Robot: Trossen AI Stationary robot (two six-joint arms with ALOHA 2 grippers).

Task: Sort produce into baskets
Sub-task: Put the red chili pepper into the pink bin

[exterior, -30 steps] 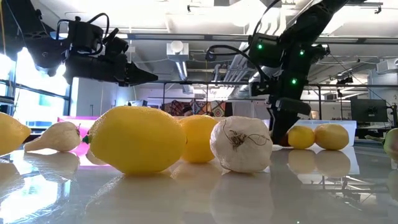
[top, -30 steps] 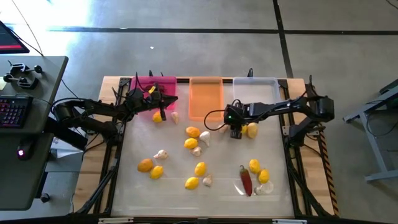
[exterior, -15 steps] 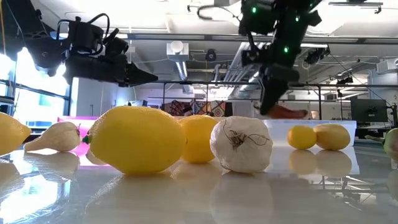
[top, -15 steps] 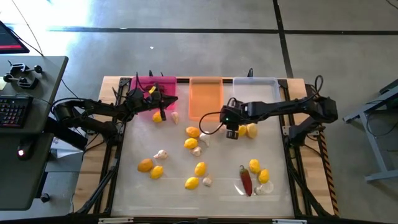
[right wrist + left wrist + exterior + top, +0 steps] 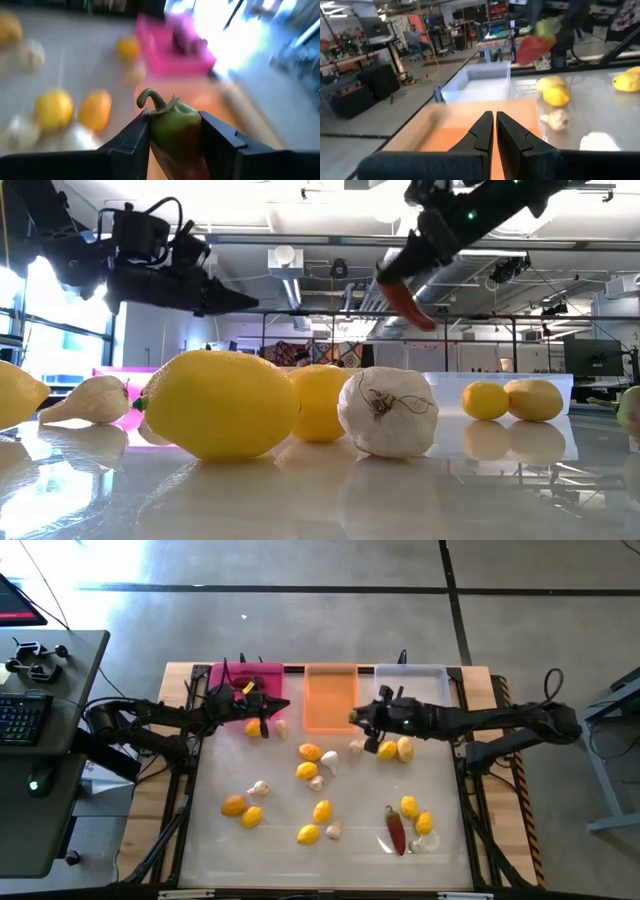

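The right end effector [image 5: 174, 131] grasps a red chili pepper [image 5: 405, 302] beside the orange basket [image 5: 330, 700]; the left end effector [image 5: 494, 131], clenched, hovers near that basket.

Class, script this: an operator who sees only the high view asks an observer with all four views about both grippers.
Operator: The right gripper sits by the orange basket. Is it holding anything?
Observer: Yes. The right wrist view shows a chili pepper, green stem end up, clamped between its fingers.
Operator: How high is it?
Observer: In the low view the pepper hangs well above the table, red tip angled down.
Operator: And the left gripper?
Observer: Shut, with nothing between its fingers.
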